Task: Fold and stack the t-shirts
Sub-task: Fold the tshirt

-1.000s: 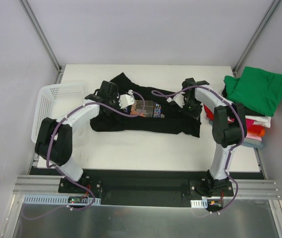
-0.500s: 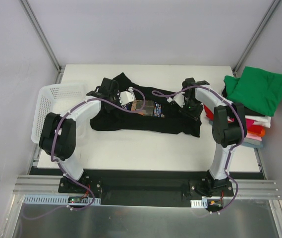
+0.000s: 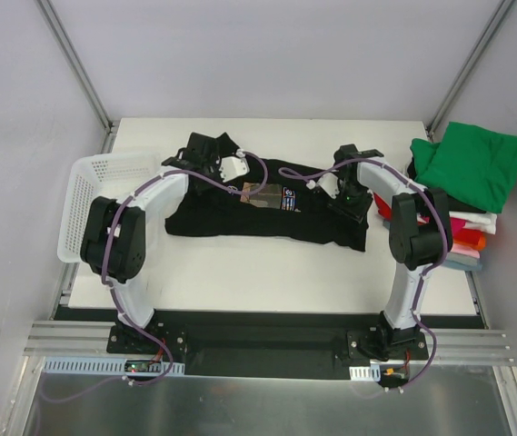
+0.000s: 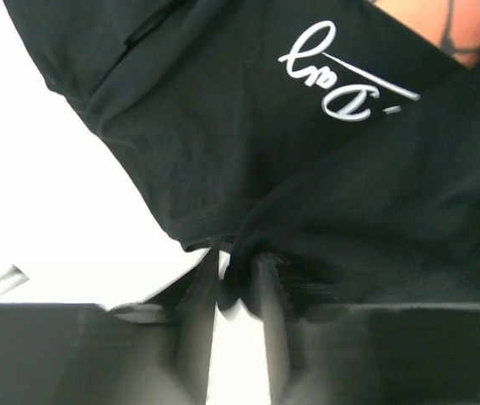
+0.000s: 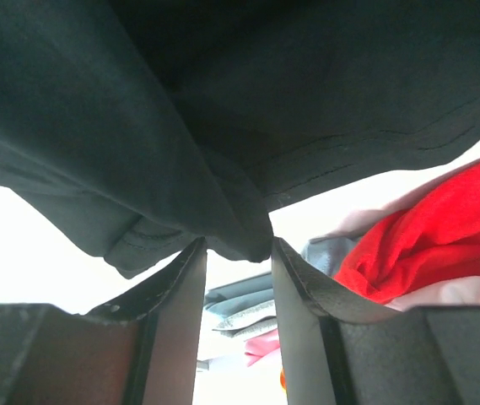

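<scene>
The black cloth t-shirt (image 3: 267,220) with a rectangular chest print is lying on the white tabletop (image 3: 267,272), with the left end effector (image 4: 233,272) and the right end effector (image 5: 237,253) each having its fabric between the fingers.

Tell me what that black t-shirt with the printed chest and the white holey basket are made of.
Black t-shirt with printed chest: soft matte knit cloth, probably cotton; it bunches and creases, with stitched hems. White mesh basket: looks like rigid moulded plastic, smooth, with a regular grid of holes.
</scene>
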You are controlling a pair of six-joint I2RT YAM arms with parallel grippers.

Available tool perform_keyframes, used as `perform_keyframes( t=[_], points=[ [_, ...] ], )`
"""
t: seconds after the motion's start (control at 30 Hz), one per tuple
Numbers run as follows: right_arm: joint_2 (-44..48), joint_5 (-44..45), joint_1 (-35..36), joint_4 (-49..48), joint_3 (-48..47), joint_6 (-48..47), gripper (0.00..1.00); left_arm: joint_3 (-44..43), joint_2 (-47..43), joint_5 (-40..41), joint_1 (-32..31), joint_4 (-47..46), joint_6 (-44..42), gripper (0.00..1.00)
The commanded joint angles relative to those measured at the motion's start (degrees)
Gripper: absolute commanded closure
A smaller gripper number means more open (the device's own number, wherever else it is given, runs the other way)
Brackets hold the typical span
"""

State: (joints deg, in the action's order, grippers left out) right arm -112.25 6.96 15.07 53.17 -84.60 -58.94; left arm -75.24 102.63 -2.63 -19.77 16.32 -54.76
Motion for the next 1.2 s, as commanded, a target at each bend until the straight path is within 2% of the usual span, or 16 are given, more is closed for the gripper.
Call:
perform_keyframes(
  t=[0.0,0.13,0.3,0.77,1.17],
  points=[
    [2.12,0.42,-0.48,1.15,0.84,-0.13,0.62,-2.80,1.08,1.22,0.70,-1.46,0.36,0.62],
    [2.56,-0.11,-0.48,1.15,1.19,0.14,0.63,-2.72,0.91,1.05,0.96,-2.69,1.76,0.34],
    [2.73,-0.19,-0.57,0.89,1.72,0.40,0.64,-0.88,-1.99,-0.88,1.05,-3.22,3.52,0.26],
    [3.26,-0.46,-0.48,0.80,2.24,1.28,0.66,10.63,-10.51,-6.24,-1.76,-3.13,4.75,0.26],
    [3.79,-0.37,-0.30,1.41,2.77,1.81,0.69,8.71,-5.16,-9.93,-2.20,-2.61,2.21,0.26]
  ],
)
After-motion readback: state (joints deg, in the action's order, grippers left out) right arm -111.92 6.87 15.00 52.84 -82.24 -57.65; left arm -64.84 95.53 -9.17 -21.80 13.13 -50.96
